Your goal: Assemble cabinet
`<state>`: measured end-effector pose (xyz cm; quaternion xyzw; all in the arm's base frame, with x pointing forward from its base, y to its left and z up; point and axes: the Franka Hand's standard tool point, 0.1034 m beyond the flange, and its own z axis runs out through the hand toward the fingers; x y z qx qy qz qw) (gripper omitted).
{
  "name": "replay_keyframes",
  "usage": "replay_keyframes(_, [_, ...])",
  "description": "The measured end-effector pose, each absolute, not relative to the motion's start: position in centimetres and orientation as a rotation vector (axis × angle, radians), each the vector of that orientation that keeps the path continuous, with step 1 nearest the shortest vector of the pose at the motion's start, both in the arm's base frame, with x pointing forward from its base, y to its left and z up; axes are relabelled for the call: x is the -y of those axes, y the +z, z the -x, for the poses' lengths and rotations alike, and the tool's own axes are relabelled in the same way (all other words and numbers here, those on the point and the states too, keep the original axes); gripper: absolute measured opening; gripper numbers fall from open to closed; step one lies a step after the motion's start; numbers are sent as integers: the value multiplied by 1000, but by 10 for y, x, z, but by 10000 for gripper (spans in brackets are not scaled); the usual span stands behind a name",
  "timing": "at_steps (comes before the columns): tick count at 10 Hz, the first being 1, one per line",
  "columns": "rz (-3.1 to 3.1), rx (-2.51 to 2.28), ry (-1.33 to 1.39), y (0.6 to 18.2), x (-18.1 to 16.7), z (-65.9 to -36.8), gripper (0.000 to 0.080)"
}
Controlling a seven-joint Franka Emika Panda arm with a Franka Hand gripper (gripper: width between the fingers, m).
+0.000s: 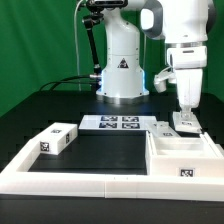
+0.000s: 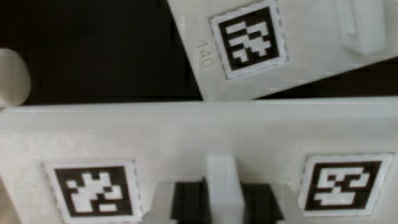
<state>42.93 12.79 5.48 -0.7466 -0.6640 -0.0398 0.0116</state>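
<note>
Blurred, edge-cropped cabinet block [image 2: 311, 50]

The marker board [image 1: 112, 123] lies flat on the black table [image 1: 95, 152] — a low white rail [image 1: 80, 184] borders the front.

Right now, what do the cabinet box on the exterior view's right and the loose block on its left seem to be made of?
Cabinet box: matte white, likely rigid plastic or painted board; even colour, no glare, crisp edges. Loose block: same matte white look; its black-and-white tag looks like a flat printed label. Neither material can be confirmed.
</note>
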Motion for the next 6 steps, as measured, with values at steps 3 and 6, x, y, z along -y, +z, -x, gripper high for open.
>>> replay_keyframes(3, [2332,2064,-132,54,-125,-443,68])
replay_keyframes(6, [2331,2063,-129,53,-125,-443,68])
